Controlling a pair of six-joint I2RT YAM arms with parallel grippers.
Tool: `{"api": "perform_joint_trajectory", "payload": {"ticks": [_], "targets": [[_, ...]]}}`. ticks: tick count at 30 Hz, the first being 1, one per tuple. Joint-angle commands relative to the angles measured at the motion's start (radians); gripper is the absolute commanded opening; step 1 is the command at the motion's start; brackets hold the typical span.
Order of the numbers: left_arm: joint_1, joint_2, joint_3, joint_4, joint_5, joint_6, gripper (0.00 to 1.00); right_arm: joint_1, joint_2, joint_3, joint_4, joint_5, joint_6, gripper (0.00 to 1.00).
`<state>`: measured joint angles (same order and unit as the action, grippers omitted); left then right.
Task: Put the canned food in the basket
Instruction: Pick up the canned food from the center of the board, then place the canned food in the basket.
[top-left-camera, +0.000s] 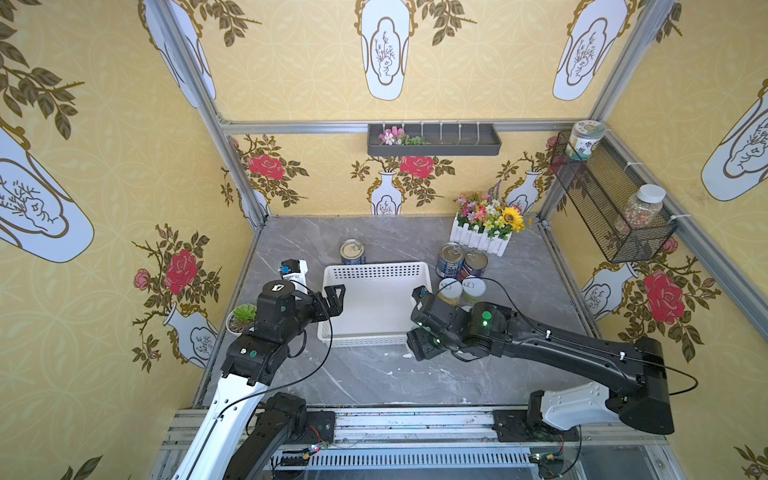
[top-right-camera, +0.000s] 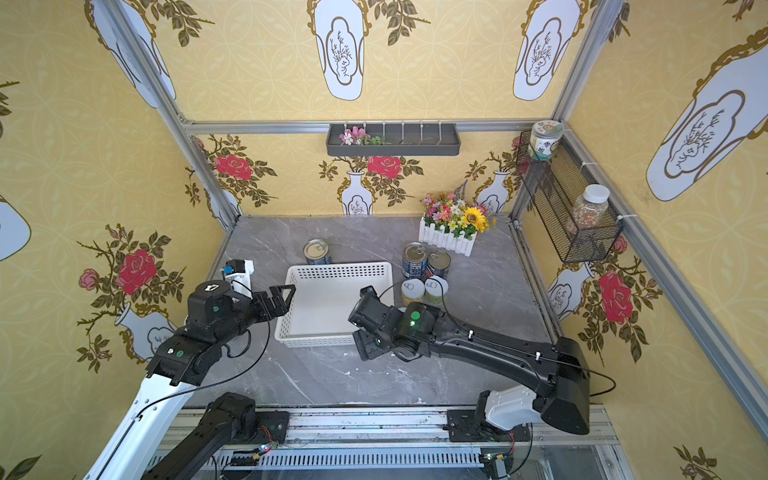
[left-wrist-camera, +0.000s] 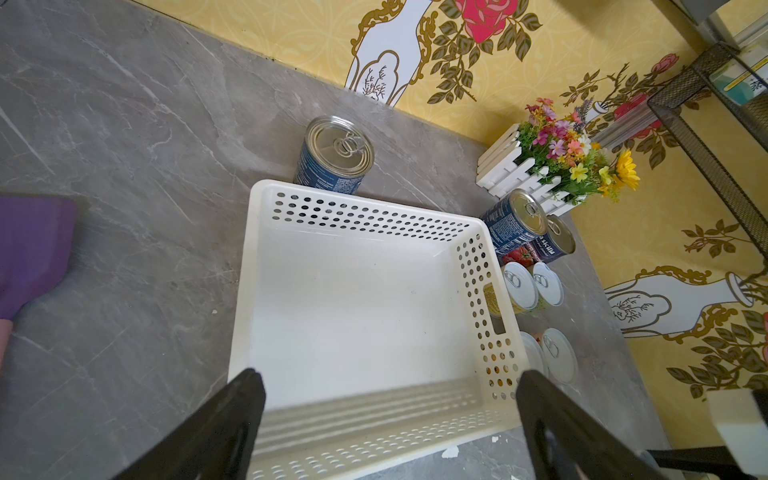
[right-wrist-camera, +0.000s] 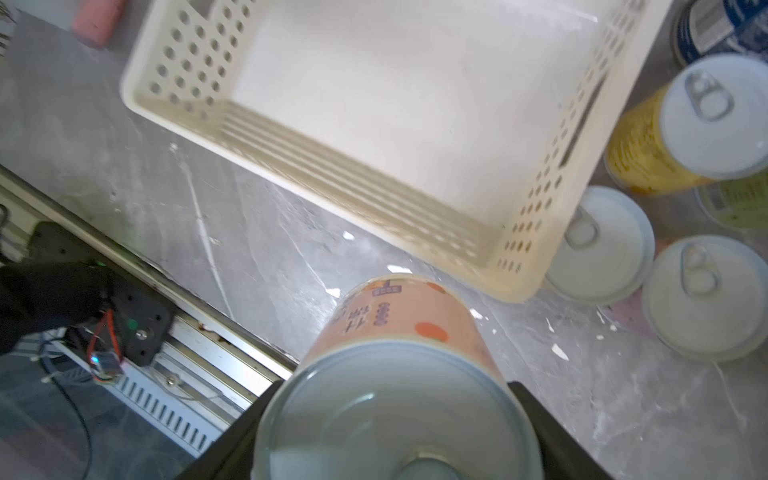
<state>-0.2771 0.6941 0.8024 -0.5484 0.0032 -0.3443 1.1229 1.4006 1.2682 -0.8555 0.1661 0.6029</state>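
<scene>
On the grey table (top-left-camera: 374, 374) stands the basket (top-left-camera: 376, 269). The right gripper (right-wrist-camera: 395, 428) grips a pink can (right-wrist-camera: 407, 324) near its corner; the left gripper (left-wrist-camera: 386, 415), fingers wide apart, hangs above its edge.

The pink can (right-wrist-camera: 405, 328) tilts beside the empty white basket (top-left-camera: 376, 272), other cans (top-left-camera: 450, 259) outside.

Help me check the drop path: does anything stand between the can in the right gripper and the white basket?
Nothing visible does. The right gripper is shut on the peach can just off a corner of the basket, with only table between them. The basket is empty inside; the can must just clear its wall.
</scene>
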Motion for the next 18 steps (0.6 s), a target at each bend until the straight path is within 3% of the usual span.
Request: {"api": "perform_joint_trajectory", "payload": {"ticks": [1,11,18], "targets": [[0.001,-0.006,-0.003,0.006,-0.002,0.008,1.00,-0.010,0.110,0.150,-0.025,0.018,-0.064,0.66],[0.024,-0.094,0.014,-0.014,-0.083,-0.001,1.00,-0.126,0.579,0.604,-0.005,-0.049,-0.167,0.65],[0.103,-0.060,0.029,-0.017,-0.025,-0.005,1.00,-0.175,0.874,0.930,-0.028,-0.099,-0.199,0.65]]}}
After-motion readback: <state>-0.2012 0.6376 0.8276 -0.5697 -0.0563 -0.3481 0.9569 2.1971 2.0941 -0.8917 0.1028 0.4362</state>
